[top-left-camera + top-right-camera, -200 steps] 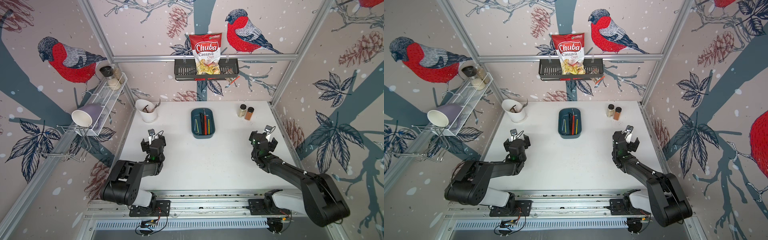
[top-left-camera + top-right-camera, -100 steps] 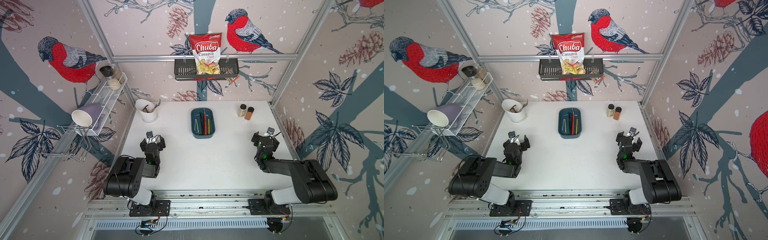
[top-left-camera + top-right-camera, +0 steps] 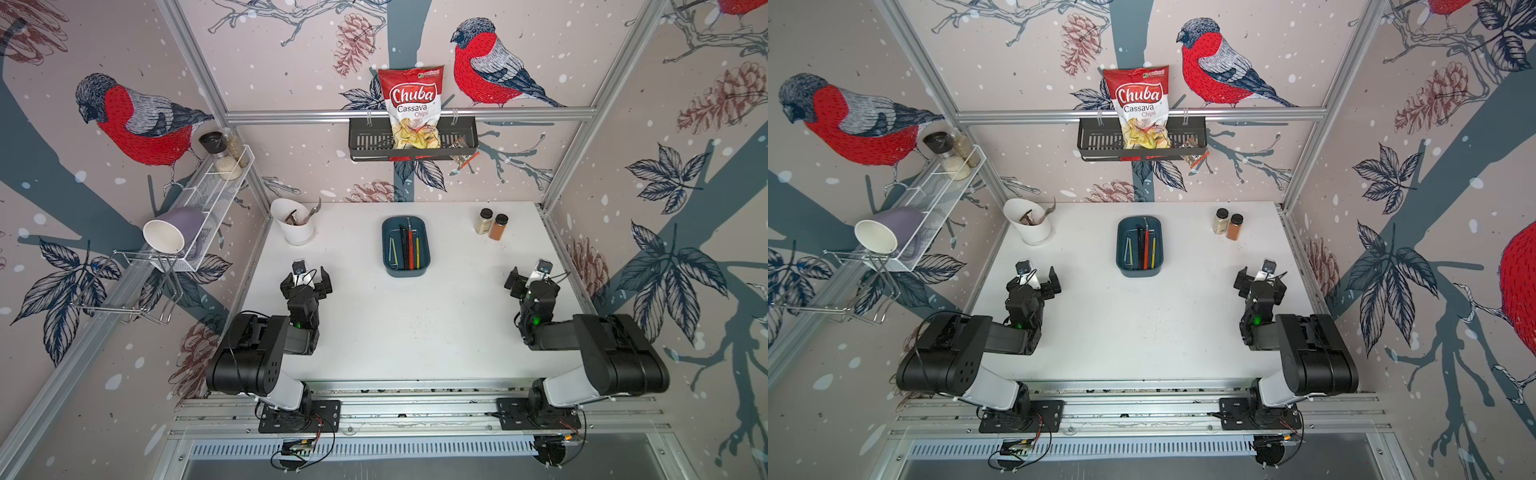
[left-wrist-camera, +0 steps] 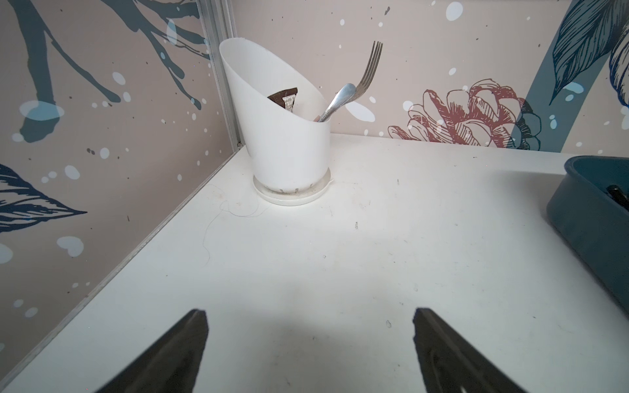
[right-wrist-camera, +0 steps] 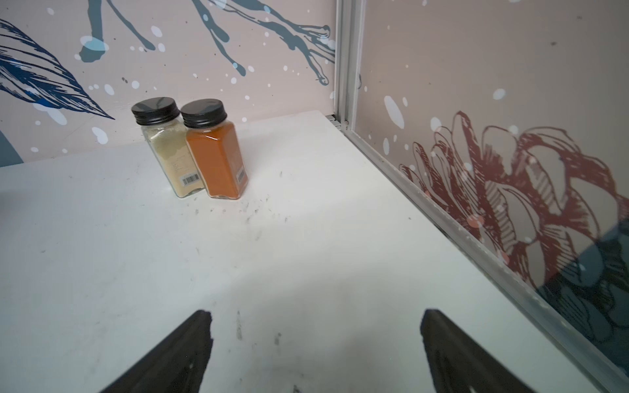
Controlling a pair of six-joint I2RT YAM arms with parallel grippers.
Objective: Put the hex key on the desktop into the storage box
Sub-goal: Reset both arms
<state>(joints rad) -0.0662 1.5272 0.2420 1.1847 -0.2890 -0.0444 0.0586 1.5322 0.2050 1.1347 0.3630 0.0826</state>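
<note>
The dark teal storage box point(image 3: 406, 271) point(image 3: 1139, 272) stands at the back middle of the white desktop point(image 3: 415, 328). Several slim hex keys point(image 3: 409, 248) in black, red, yellow and silver lie lengthwise inside it. No hex key shows on the bare desktop. My left gripper point(image 3: 307, 279) point(image 4: 309, 313) is open and empty at the left, facing the back left corner. The box's end point(image 4: 592, 217) shows at the edge of the left wrist view. My right gripper point(image 3: 533, 281) point(image 5: 317, 313) is open and empty at the right, over bare desktop.
A white utensil holder point(image 3: 294, 224) point(image 4: 286, 136) with a fork stands at the back left. Two spice jars point(image 3: 491, 222) point(image 5: 197, 149) stand at the back right. A black wall basket point(image 3: 365, 143) holds a chips bag. A wire shelf point(image 3: 216, 195) hangs on the left wall.
The right arm has folded back toward the front rail, drawing its gripper slightly outward. Both grippers stay open and empty. The box and its contents have not moved.
</note>
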